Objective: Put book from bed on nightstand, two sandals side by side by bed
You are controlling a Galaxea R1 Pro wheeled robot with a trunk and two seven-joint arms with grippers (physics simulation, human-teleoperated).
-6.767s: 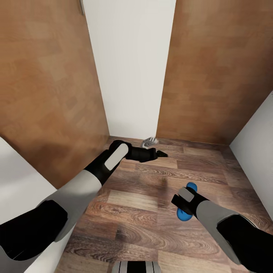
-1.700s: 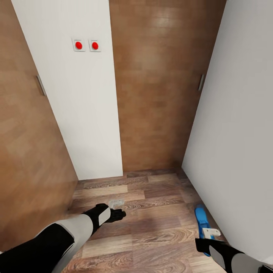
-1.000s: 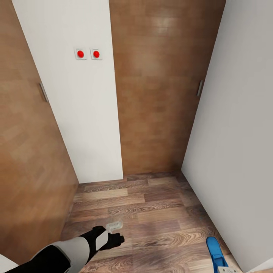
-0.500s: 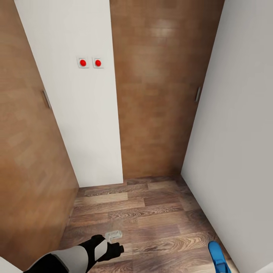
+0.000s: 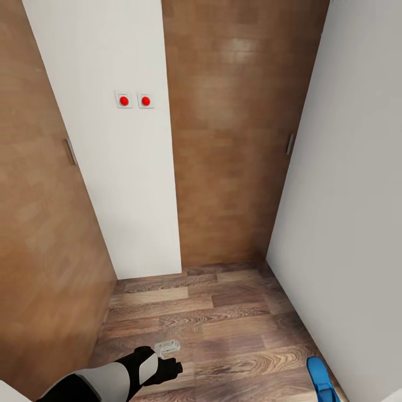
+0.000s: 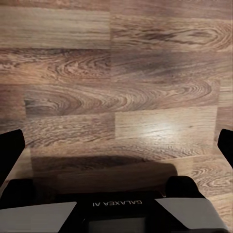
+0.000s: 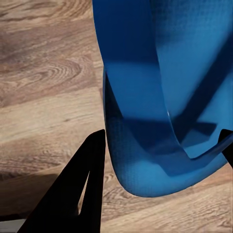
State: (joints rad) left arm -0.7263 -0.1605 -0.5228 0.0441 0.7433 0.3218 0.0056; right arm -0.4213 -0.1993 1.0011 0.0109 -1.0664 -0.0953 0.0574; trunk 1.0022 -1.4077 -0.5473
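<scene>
A bright blue sandal (image 5: pixel 320 382) shows at the bottom right of the head view, just above the wood-plank floor. In the right wrist view the sandal (image 7: pixel 160 73) and its thong strap sit between the dark fingers of my right gripper (image 7: pixel 162 136), which is shut on it. My left gripper (image 5: pixel 174 367) hangs low at the lower left over bare floor. In the left wrist view the left gripper (image 6: pixel 119 141) is open, its fingers wide apart with nothing between them. The book, the bed and the nightstands are out of view.
I face a narrow corner. A white wall panel with two red-button switches (image 5: pixel 134 100) stands ahead. Brown wooden doors (image 5: pixel 223 139) are ahead and at the left (image 5: pixel 39 234). A white wall (image 5: pixel 352 223) closes the right side. Wood-plank floor (image 5: pixel 223 318) lies in between.
The camera has tilted up a little, so the switches sit lower in the picture and only the left arm shows near its bottom edge. The right gripper still holds the sandal.
</scene>
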